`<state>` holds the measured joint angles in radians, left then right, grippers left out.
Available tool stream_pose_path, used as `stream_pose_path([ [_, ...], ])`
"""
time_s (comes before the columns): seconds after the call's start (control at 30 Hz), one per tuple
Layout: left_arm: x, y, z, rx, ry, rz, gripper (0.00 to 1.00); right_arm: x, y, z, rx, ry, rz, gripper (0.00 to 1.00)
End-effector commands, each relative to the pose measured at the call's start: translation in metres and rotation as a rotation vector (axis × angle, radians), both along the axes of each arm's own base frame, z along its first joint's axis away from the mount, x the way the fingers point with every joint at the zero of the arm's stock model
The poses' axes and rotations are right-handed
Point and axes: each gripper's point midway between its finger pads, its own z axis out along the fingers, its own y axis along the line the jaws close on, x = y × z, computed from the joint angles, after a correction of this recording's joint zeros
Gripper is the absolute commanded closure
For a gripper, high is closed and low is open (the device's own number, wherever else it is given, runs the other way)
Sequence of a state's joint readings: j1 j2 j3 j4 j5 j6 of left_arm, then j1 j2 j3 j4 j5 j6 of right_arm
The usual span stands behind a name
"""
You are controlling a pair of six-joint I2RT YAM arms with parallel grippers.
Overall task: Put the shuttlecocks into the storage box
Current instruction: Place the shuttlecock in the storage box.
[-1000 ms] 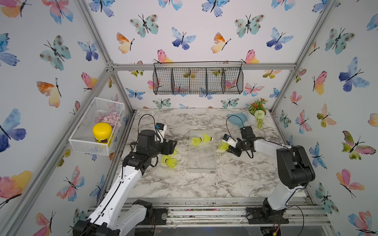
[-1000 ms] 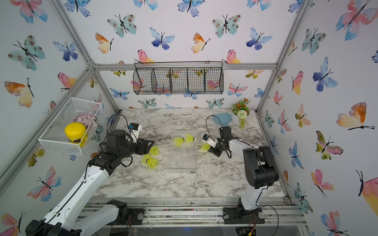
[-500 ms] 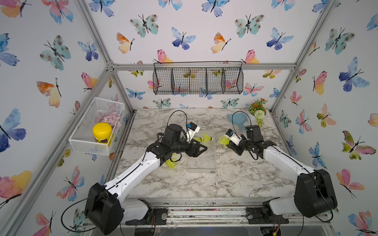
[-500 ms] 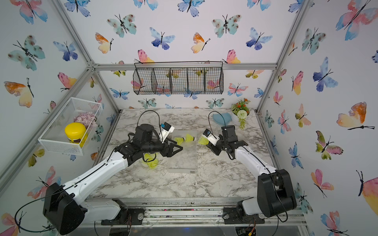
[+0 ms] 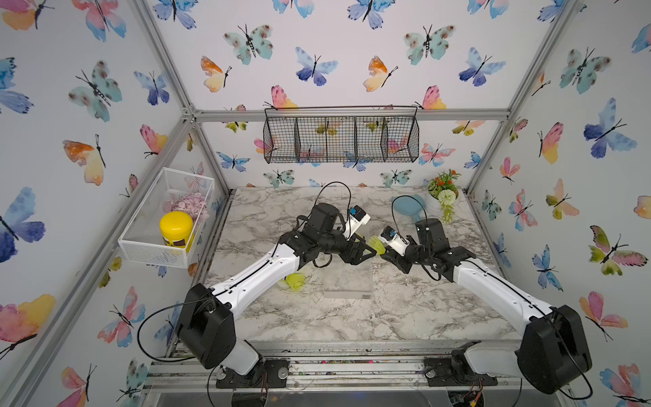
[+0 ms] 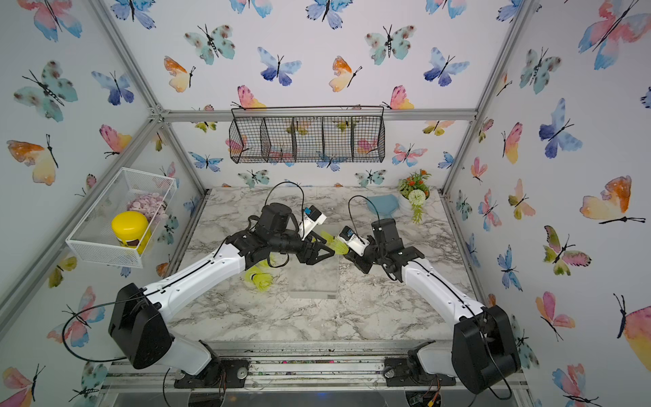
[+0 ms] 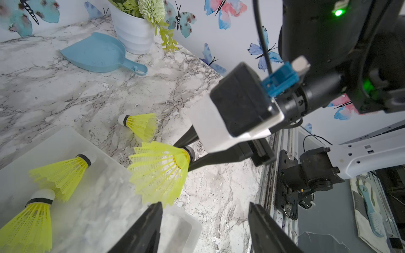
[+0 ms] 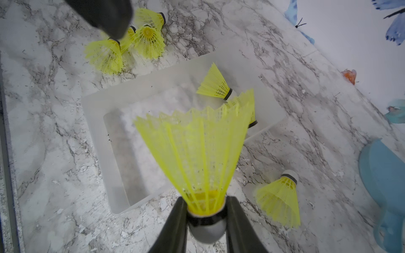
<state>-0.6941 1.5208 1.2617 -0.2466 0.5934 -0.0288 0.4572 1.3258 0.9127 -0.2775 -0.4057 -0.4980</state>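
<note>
My right gripper (image 8: 206, 200) is shut on a neon yellow shuttlecock (image 8: 197, 149), pinching its black band, skirt pointing away. It hangs just above the right rim of the frosted storage box (image 8: 98, 122). In both top views the held shuttlecock (image 5: 376, 245) (image 6: 339, 246) is between the two grippers. My left gripper (image 7: 206, 206) faces it over the storage box (image 5: 347, 282), open, with nothing between its fingers. Two shuttlecocks (image 7: 63, 173) (image 7: 28, 225) lie inside the box. A cluster of several (image 8: 149, 39) lies on the table left of it, and one (image 8: 279, 197) to its right.
A blue dustpan (image 7: 96, 54) and a white flower pot (image 7: 133, 32) stand at the back right. A white mesh basket (image 5: 148, 246) with a yellow jar hangs on the left wall. A black wire basket (image 5: 340, 137) hangs on the back wall.
My left arm has swung from the cluster left of the box to over the box, facing the held shuttlecock. The right gripper has stayed almost in place with its shuttlecock.
</note>
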Motion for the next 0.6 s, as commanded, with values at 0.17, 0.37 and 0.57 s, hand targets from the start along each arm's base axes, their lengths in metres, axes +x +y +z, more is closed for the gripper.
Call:
stream_pose_path([
  [0.17, 0.013, -0.002, -0.016, 0.093, -0.039, 0.008, 0.42, -0.009, 0.015, -0.003, 0.001, 0.039, 0.022, 0.74],
  [0.37, 0.013, -0.005, -0.027, 0.114, -0.007, -0.012, 0.54, -0.009, 0.016, -0.007, -0.007, 0.045, 0.018, 0.74],
  [0.57, 0.011, -0.006, -0.039, 0.124, 0.031, -0.022, 0.61, -0.008, 0.016, -0.006, -0.008, 0.042, 0.013, 0.73],
])
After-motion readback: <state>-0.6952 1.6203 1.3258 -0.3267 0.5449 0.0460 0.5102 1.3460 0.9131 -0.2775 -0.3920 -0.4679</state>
